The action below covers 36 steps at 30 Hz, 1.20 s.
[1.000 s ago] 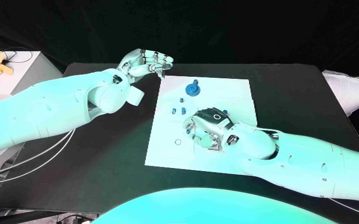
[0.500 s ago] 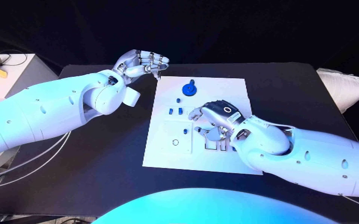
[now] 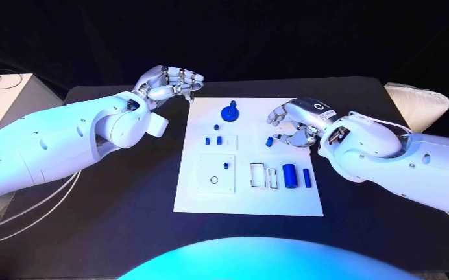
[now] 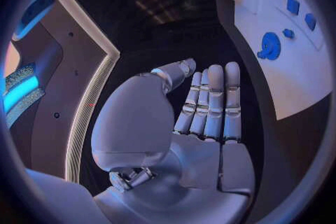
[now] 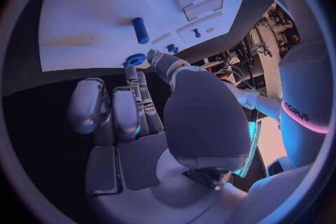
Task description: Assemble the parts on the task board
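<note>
The white task board (image 3: 201, 196) lies in the middle of the black table. On it are a round blue part (image 3: 229, 112) at the far end, several small blue parts (image 3: 220, 140), one short blue part (image 3: 269, 142), and a blue cylinder (image 3: 290, 175) with a narrow blue part (image 3: 306, 176) beside two slots (image 3: 257, 175). My right hand (image 3: 298, 124) hovers over the board's right edge, fingers bent, nothing in it; its wrist view shows the short blue part (image 5: 140, 29) beyond its fingertips (image 5: 131, 70). My left hand (image 3: 173, 84) hangs off the board's far left corner, palm (image 4: 210, 157) bare.
A square plate with a small ring (image 3: 214, 171) lies on the board's left half. Bare black table (image 3: 112, 189) runs along both sides of the board. A white object (image 3: 412, 98) lies at the table's right edge.
My right hand has lifted off the slots and drawn back to the board's right edge, uncovering the blue cylinder and narrow part. The left hand has stayed put. The camera has shifted.
</note>
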{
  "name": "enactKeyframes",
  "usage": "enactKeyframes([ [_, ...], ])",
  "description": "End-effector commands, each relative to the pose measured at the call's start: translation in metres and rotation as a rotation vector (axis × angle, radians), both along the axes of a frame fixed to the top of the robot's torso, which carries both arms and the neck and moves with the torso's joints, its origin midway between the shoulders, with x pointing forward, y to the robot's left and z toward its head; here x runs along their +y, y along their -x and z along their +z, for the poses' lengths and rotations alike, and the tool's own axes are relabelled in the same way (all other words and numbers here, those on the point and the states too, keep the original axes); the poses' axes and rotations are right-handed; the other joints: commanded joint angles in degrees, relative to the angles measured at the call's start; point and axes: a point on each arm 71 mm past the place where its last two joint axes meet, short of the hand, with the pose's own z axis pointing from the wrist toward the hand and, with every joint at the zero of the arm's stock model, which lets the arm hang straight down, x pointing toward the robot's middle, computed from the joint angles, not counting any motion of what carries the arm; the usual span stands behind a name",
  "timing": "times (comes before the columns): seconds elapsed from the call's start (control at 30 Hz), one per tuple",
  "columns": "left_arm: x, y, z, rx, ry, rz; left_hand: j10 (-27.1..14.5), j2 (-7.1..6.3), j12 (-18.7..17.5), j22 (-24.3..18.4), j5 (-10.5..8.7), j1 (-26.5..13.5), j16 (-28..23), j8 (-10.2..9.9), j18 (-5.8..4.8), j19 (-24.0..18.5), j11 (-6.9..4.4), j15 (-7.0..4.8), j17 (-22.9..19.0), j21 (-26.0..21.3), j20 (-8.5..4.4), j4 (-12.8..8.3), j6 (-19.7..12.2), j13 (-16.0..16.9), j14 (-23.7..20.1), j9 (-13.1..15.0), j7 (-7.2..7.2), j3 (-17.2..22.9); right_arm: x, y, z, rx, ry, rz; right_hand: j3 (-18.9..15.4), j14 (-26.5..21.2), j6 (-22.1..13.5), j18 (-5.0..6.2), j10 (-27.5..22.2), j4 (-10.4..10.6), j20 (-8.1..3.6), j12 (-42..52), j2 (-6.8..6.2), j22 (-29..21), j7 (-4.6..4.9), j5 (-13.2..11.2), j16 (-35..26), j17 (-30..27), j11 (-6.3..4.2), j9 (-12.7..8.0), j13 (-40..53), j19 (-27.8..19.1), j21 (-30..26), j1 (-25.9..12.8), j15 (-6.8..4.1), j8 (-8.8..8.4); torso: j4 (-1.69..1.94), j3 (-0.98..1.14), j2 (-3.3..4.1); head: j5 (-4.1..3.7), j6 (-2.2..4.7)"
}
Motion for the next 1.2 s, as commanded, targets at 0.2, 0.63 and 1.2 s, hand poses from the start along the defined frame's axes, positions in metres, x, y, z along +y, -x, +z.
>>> enactKeyframes([
  [0.2,-0.002,0.001,-0.001,0.007,0.013,-0.019,-0.3,0.13,-0.3,0.0,0.29,0.2,-0.2,0.2,0.38,0.3,0.13,-0.05,-0.1,-0.3,0.02,0.0,-0.3,0.0,-0.4,-0.1,-0.09,-0.3,-0.003,-0.004,-0.01,0.052,0.104,0.037,-1.6,0.8,-0.4,-0.59,-0.9,0.4,-0.06,0.5,0.08,0.0,-0.21,-0.3,0.3,-0.1,0.07,-0.1,-0.1,0.4,0.1,0.9,-0.12,-0.39,0.2,0.03,0.16,-0.15,0.11],
  [0.63,-0.001,0.002,-0.001,0.01,0.011,-0.018,-0.3,0.13,-0.3,0.0,0.29,0.2,-0.2,0.2,0.38,0.3,0.13,-0.05,-0.1,-0.3,0.02,0.0,-0.3,0.0,-0.4,-0.1,-0.09,-0.3,0.007,-0.003,-0.019,0.072,0.148,0.057,-2.0,0.7,0.7,-0.69,0.0,1.1,-0.15,1.7,0.95,0.6,-0.4,0.0,0.6,-0.2,-0.12,0.1,0.1,0.6,0.5,2.0,-0.23,-0.13,0.08,-0.03,0.12,-0.11,-0.3],
  [1.2,-0.001,0.002,-0.001,0.011,0.011,-0.02,-0.4,0.18,-0.3,-0.2,0.29,0.2,-0.3,0.3,0.37,0.4,0.14,-0.03,-0.2,-0.5,0.04,0.1,-0.3,-0.1,-0.4,-0.1,-0.09,-0.5,0.016,0.0,-0.028,0.093,0.151,0.076,1.3,1.3,5.6,-1.51,5.1,2.8,-0.81,3.2,2.06,4.6,-1.14,0.6,2.2,1.4,-1.1,0.9,0.2,2.3,4.1,3.3,-0.95,1.55,0.13,-0.05,0.1,-0.12,-0.3],
])
